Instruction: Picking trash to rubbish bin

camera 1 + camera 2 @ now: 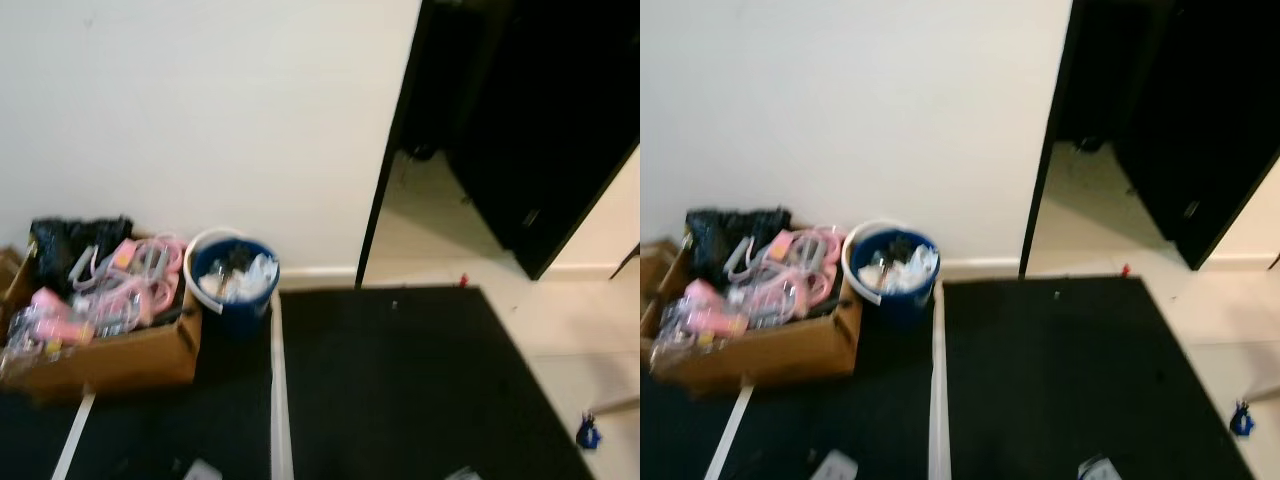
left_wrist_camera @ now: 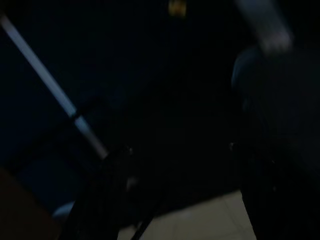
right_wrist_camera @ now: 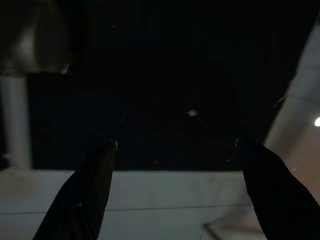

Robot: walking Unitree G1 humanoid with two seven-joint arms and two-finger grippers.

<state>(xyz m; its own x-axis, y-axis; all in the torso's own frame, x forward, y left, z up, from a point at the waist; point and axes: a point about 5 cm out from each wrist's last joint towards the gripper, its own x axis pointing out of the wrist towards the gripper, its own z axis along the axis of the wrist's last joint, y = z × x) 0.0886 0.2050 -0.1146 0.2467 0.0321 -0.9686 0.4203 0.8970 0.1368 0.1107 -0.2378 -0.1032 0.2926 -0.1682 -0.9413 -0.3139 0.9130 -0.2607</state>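
Observation:
A blue rubbish bin [image 1: 235, 280] with a white rim stands against the wall, with pale crumpled trash inside it. Above the black mat near the picture's lower edge show two pale parts of my arms, one to the left [image 1: 835, 465] and one to the right [image 1: 1098, 467]. In the right wrist view my right gripper [image 3: 175, 145] hangs open over the dark mat, nothing between its fingers [image 3: 85, 195]. The left wrist view is very dark. There my left gripper [image 2: 179, 150] shows two fingers apart, with nothing between them.
A cardboard box [image 1: 120, 360] of pink and black items sits left of the bin. Two black mats [image 1: 400, 380] are split by a white strip [image 1: 280, 400]. A dark doorway [image 1: 480, 120] opens at the right. A small blue object [image 1: 588, 433] lies on the tiles.

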